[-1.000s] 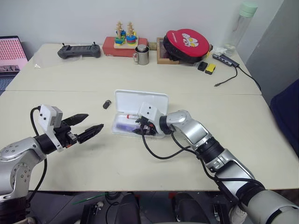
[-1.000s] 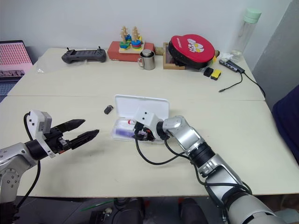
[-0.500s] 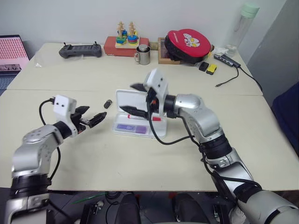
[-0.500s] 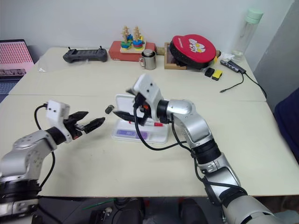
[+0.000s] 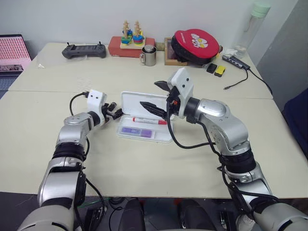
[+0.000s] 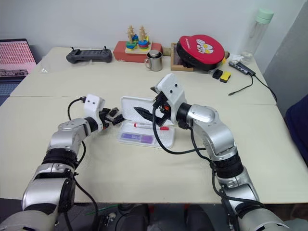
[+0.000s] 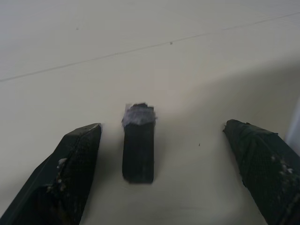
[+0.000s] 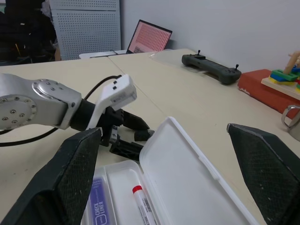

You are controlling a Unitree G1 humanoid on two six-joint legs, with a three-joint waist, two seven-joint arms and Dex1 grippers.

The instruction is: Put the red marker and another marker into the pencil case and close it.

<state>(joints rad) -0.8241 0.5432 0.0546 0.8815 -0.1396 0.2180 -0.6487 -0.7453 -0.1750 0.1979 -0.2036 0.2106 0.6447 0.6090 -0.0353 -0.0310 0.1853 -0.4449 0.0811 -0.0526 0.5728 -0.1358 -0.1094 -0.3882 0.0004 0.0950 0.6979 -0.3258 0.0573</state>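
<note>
The pencil case (image 5: 139, 102) lies open in the middle of the table, lid tipped back. In its tray lie the red marker (image 5: 150, 120) and, nearer me, the purple marker (image 5: 136, 131); both also appear as the red marker (image 8: 140, 201) and purple marker (image 8: 99, 211) in the right wrist view. My right gripper (image 5: 148, 93) hangs open above the case, holding nothing. My left gripper (image 5: 117, 112) is low at the case's left side, open. A small black piece (image 7: 138, 143) lies on the table between its fingers, not gripped.
Along the far edge stand a black controller (image 5: 84, 50), a stacking toy on a red box (image 5: 131, 41), a metal mug (image 5: 147, 57), a round red pouch (image 5: 195, 44) and a bottle (image 5: 254, 24). A cabled hub (image 5: 233, 61) lies at the far right, a laptop (image 5: 14, 50) at the far left.
My right gripper opened, lifted out of the case and rose above it. My left gripper moved forward to the case's left side and now straddles the small black piece.
</note>
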